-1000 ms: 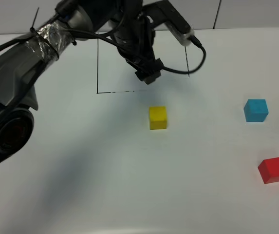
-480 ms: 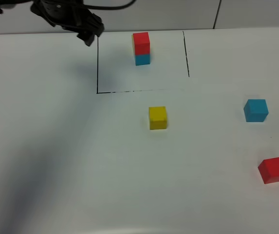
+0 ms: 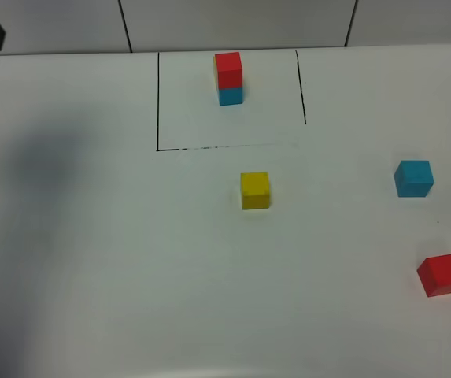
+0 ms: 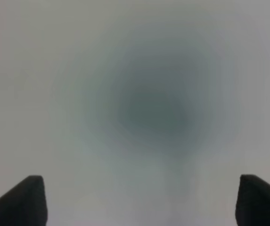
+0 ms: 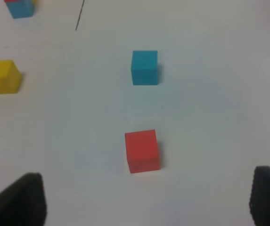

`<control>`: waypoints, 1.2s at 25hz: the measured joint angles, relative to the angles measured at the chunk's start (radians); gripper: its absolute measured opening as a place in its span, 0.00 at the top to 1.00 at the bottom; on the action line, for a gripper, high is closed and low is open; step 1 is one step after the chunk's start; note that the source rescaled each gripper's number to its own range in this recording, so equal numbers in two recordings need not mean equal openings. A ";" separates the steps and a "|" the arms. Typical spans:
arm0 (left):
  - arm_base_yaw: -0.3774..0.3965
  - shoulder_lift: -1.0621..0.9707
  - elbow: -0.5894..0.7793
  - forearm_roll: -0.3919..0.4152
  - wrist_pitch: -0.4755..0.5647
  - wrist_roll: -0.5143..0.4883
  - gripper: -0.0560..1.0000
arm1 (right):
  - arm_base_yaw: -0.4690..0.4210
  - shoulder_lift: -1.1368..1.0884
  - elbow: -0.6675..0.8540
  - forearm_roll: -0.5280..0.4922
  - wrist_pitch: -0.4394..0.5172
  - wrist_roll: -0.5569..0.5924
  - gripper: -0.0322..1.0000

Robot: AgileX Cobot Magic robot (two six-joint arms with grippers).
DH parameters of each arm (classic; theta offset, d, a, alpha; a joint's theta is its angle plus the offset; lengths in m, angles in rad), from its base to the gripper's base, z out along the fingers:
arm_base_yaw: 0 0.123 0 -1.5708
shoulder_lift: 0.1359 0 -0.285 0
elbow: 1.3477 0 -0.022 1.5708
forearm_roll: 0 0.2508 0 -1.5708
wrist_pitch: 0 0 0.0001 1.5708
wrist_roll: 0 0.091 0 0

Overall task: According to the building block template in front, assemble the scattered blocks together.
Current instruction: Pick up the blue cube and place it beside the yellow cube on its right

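Left end effector (image 4: 139, 202) has pulled back to the white desk's (image 3: 131, 276) left edge, wide open and empty. The red-over-blue cube template stack (image 3: 228, 79) is now unobstructed. Judged: assembly not yet begun.

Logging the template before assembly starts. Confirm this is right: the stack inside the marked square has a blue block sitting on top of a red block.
Not right: the order is reversed. In the exterior high view the stacked red block sits on top of the stacked blue block, inside the marked square.
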 joint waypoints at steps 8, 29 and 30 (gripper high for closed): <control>0.001 -0.417 0.332 0.011 -0.029 -0.087 0.08 | 0.000 0.000 0.000 0.000 0.000 0.000 0.24; 0.001 -1.366 0.874 -0.168 -0.031 -0.051 0.09 | 0.000 0.000 0.000 -0.001 0.000 0.006 0.24; 0.001 -1.390 0.896 -0.181 -0.030 -0.041 0.09 | 0.000 0.000 0.000 -0.001 0.000 0.006 0.24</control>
